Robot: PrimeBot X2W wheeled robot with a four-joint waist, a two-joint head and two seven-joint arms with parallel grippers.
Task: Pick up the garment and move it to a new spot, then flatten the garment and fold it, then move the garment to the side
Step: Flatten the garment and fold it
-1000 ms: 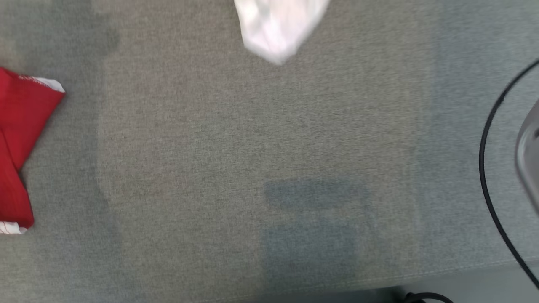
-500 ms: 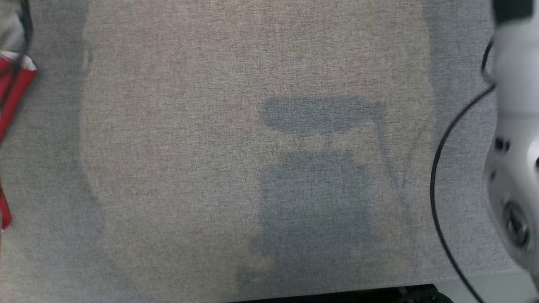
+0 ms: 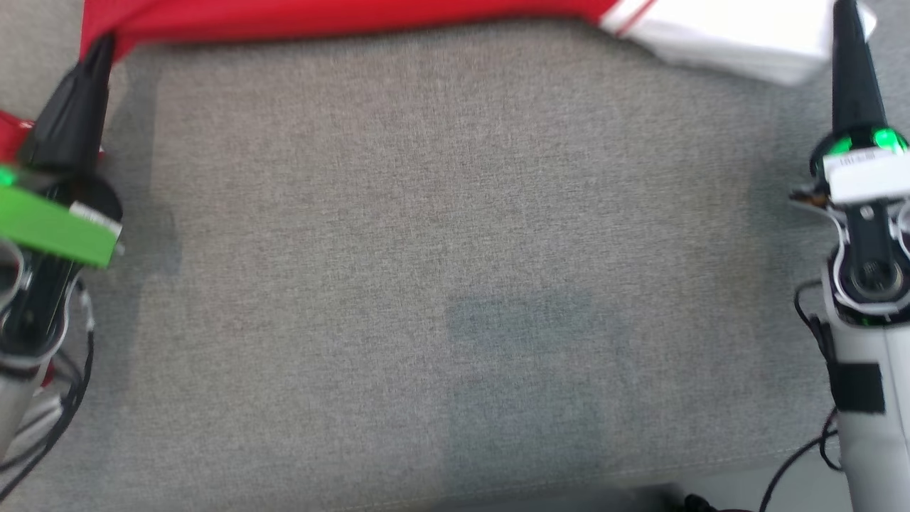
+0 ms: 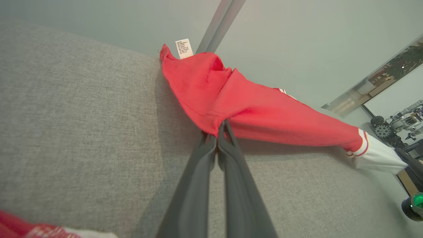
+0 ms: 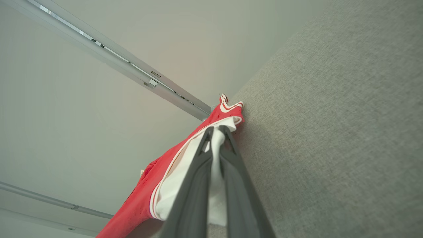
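One red garment (image 3: 320,18) hangs stretched between two grippers along the far edge of a grey cloth surface (image 3: 455,213). It runs across the top of the head view, above the cloth. The left gripper (image 3: 105,46) has its two dark fingers pressed together on the red end of the garment. The left wrist view shows this gripper (image 4: 220,127) pinching a bunched fold of the red fabric (image 4: 251,109). The right gripper (image 3: 844,11) is likewise clamped on the garment, at a white section (image 3: 725,39). In the right wrist view, white cloth (image 5: 175,191) with red trim sits between that gripper's closed fingertips (image 5: 216,130). One small white label (image 4: 184,48) sticks up from the garment's far corner. A separate patch of red cloth (image 3: 8,131) shows at the left edge behind the left arm. A red and white scrap (image 4: 33,229) also lies on the grey surface. These two do not belong to the held garment. One green tag (image 3: 57,227) sits on the left wrist.
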